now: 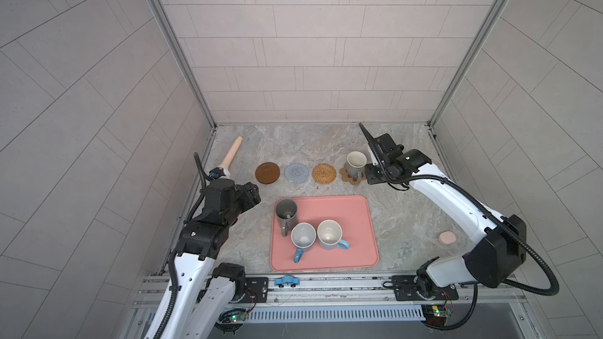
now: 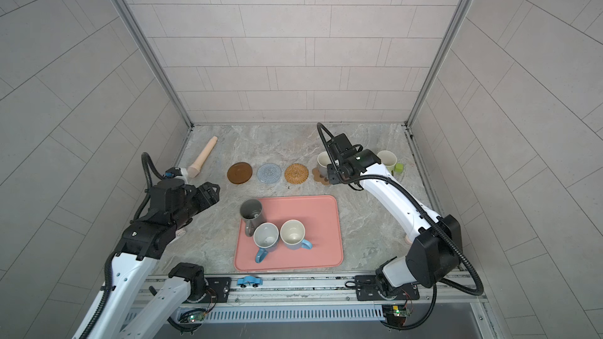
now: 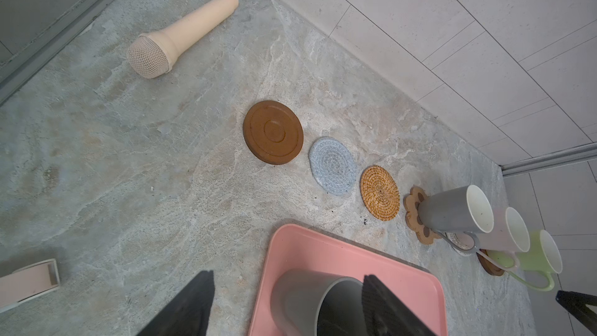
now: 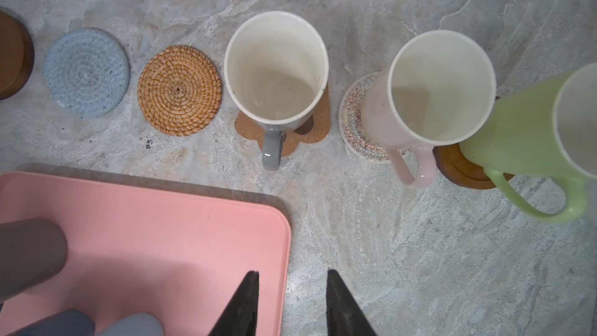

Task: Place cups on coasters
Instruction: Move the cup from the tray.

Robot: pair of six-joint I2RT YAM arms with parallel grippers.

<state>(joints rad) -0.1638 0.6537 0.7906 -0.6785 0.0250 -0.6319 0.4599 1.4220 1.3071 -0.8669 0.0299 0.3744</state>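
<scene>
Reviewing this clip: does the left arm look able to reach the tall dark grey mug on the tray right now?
Probably yes. The left claw hangs open just beside the dark grey mug, which stands at the corner of the pink tray nearest that arm, and nothing lies between them.

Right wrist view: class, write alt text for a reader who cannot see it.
Grey mug, pink mug and green mug each stand on a coaster. A rattan coaster and a blue coaster lie bare near a pink tray.

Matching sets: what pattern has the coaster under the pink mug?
Cream woven coaster, reddish and grey zigzags; clearest in right wrist view.
</scene>
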